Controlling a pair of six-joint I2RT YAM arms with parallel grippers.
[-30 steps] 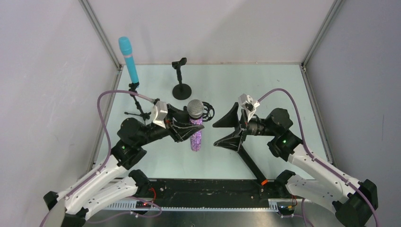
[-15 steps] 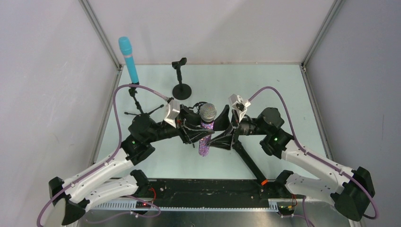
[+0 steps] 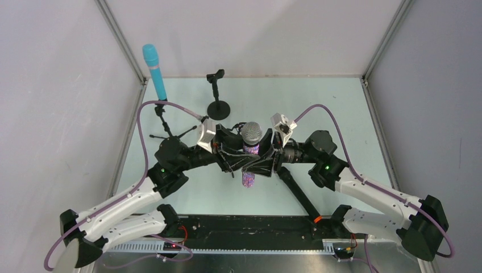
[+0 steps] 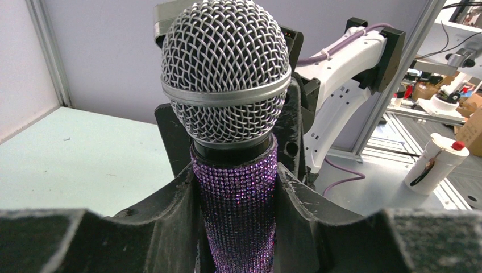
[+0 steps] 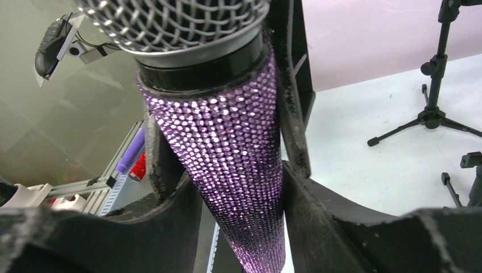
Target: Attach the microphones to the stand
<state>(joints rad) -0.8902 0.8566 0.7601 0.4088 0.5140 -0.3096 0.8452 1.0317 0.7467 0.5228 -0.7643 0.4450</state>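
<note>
- Bench (image 3: 341, 114): pale green, flat and matte. We see it walled in by grey panels on the left, right and far sides.
- Black microphone (image 3: 298, 193): the longest piece, a slim rigid stick lying slantwise on the bench at the near right. We judge it the heaviest of the three, best held around mid-body.
- Tripod stand (image 3: 165, 128): thin black metal legs at the far left. It likely tips easily.
- Light blue microphone (image 3: 154, 71): smooth plastic with a rounded head, already upright in the tripod stand's clip.
- Round-base stand (image 3: 217, 94): short black post on a disc foot at the far centre, its clip vacant.
- Left gripper (image 3: 234, 158): dark, rough-edged fingers clamped on either side of the glittery body, just under the collar.
- Right gripper (image 3: 266, 160): reaching in from the right, its fingers pressed to the same body.
- Purple microphone (image 4: 237, 199): held upright above the bench centre, between both grippers. The tapered body is stiff and studded with rhinestones. We judge the studs to give bite while the taper invites slipping downward, so the thick upper body is the place to hold it.
- Silver grille (image 4: 225, 68): a woven wire dome with a smooth band around it. We would not squeeze it, since it looks easy to dent.
- Orange ring (image 3: 317, 218): a narrow band at the black microphone's near end.
</note>
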